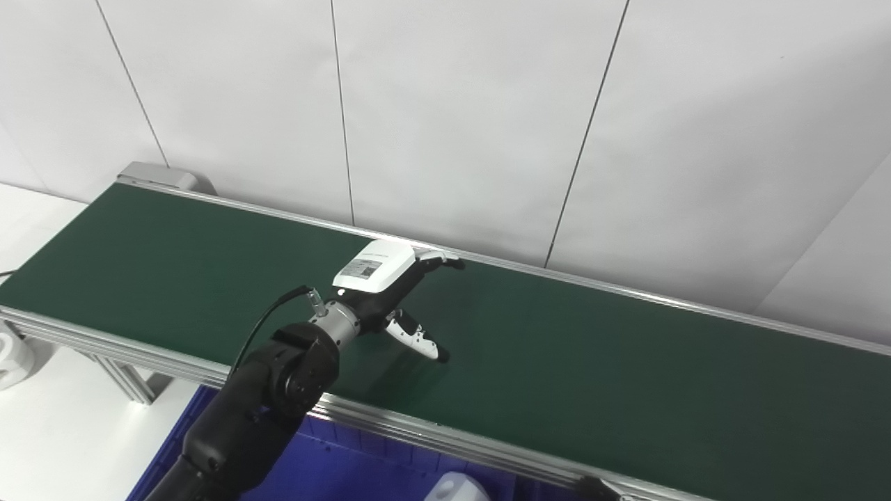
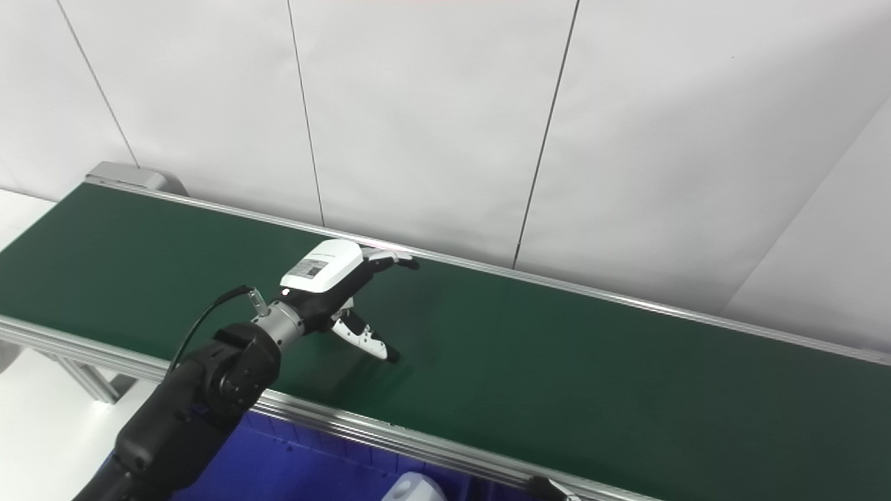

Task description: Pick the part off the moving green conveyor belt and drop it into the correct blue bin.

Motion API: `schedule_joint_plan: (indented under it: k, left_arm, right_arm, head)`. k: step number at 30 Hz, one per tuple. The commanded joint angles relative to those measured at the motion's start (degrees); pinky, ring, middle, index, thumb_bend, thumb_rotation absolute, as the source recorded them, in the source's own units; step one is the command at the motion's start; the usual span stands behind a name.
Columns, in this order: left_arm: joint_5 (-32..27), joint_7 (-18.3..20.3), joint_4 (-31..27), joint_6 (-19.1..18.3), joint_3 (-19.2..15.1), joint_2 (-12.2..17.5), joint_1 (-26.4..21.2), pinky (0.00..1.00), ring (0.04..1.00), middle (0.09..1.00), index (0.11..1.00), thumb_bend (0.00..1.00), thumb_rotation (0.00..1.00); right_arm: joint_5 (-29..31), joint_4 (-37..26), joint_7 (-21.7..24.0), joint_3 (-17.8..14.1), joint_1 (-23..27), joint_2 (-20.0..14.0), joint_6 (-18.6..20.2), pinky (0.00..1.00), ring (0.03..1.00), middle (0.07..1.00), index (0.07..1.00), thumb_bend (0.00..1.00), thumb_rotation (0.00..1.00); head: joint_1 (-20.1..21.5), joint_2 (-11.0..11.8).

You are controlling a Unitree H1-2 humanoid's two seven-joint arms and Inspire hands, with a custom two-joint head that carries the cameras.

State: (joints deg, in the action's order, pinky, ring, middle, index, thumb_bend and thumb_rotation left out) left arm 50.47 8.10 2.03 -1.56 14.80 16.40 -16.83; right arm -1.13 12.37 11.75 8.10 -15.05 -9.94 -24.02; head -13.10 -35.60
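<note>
The left hand [image 1: 390, 292] is hovering over the green conveyor belt [image 1: 626, 362], fingers and thumb spread and holding nothing, likely waiting to intercept a part. No part is showing on the belt; a white object [image 1: 456, 487] is lying in the blue bin [image 1: 334, 466] below. The right hand is out of view.

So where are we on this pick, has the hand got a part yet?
Not yet. Done: the left hand is out over the green conveyor belt, fingers spread, holding nothing. In hand: it waits there; no part shows on the visible belt. Left: grasp a part once one arrives, then drop it into the blue bin below the near rail, where a white object already sits. The right hand is out of view.
</note>
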Motion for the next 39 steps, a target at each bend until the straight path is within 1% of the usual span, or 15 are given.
schedule_joint_plan:
  k: [1, 5, 10, 15, 19, 23, 28, 31, 35, 37, 39]
  left_arm:
    - [3.25, -4.79, -0.13, -1.77, 0.14, -0.85, -1.15, 0.66, 0.827, 0.847, 0.799, 0.89, 0.24]
    - [7.59, -11.35, 4.59, -5.03, 0.77, -2.68, -0.15, 0.69, 0.846, 0.866, 0.792, 0.88, 0.23]
    - [8.46, -16.16, 9.72, -6.86, 1.51, -3.35, -0.83, 0.69, 0.847, 0.878, 0.789, 0.88, 0.22]
    - [7.44, -18.25, 13.22, -6.95, 2.29, -3.17, -2.31, 0.71, 0.856, 0.889, 0.791, 0.87, 0.21]
    - [7.14, -18.33, 15.34, -7.3, 3.12, -3.11, -3.74, 0.71, 0.856, 0.893, 0.79, 0.88, 0.22]
    - [7.07, -18.81, 17.97, -7.56, 4.36, -3.4, -4.95, 0.69, 0.848, 0.881, 0.791, 0.89, 0.23]
    - [7.88, -22.18, 21.3, -9.18, 5.65, -4.39, -5.86, 0.66, 0.832, 0.877, 0.788, 0.91, 0.24]
    - [7.53, -24.3, 23.43, -9.88, 6.26, -5.1, -6.53, 0.66, 0.833, 0.889, 0.803, 0.89, 0.21]
    - [6.27, -25.38, 26.56, -9.17, 7.2, -5.35, -7.95, 0.67, 0.833, 0.885, 0.806, 0.85, 0.19]
    - [5.82, -25.67, 28.12, -8.65, 7.63, -5.47, -8.74, 0.68, 0.825, 0.862, 0.794, 0.84, 0.15]
    - [5.29, -26.84, 30.57, -7.52, 8.29, -5.58, -9.97, 0.66, 0.785, 0.807, 0.77, 0.82, 0.11]
  right_arm:
    - [0.59, -0.48, 0.24, 0.08, 0.45, -0.28, -2.9, 0.7, 0.753, 0.805, 0.793, 0.89, 1.0]
    - [0.4, -0.17, 0.14, 0.2, 0.63, -0.34, -2.9, 0.69, 0.747, 0.801, 0.787, 0.9, 1.0]
    - [0.08, 0.58, -0.34, 0.32, 0.83, -0.35, -2.9, 0.68, 0.74, 0.795, 0.783, 0.9, 1.0]
    - [-0.18, 1.14, -0.58, 0.59, 1.08, -0.31, -2.9, 0.67, 0.734, 0.786, 0.777, 0.9, 1.0]
    - [-0.02, 1.36, -0.31, 0.9, 1.24, -0.43, -2.9, 0.67, 0.732, 0.783, 0.775, 0.9, 1.0]
    - [0.39, 1.59, -0.01, 0.98, 1.27, -0.34, -2.9, 0.67, 0.729, 0.775, 0.774, 0.92, 1.0]
    - [0.48, 1.86, 0.23, 1.17, 1.38, -0.31, -2.9, 0.66, 0.728, 0.77, 0.773, 0.93, 1.0]
    - [0.66, 2.11, 0.56, 1.22, 1.45, -0.33, -2.9, 0.66, 0.728, 0.767, 0.772, 0.95, 1.0]
    - [0.65, 2.24, 0.71, 1.34, 1.51, -0.24, -2.9, 0.66, 0.727, 0.765, 0.77, 0.96, 1.0]
    - [0.56, 2.05, 0.64, 1.41, 1.42, -0.27, -2.9, 0.66, 0.723, 0.763, 0.768, 0.96, 1.0]
    - [0.7, 1.97, 0.82, 1.44, 1.36, -0.38, -2.9, 0.66, 0.726, 0.763, 0.768, 0.96, 1.0]
  head:
    - [0.18, 0.3]
    - [0.19, 0.77]
    - [0.32, 1.81]
    - [0.76, 2.25]
    - [1.15, 2.36]
    - [1.35, 2.46]
    - [1.84, 2.96]
    - [1.93, 3.02]
    - [2.33, 3.13]
    - [2.43, 3.0]
    - [2.39, 2.99]
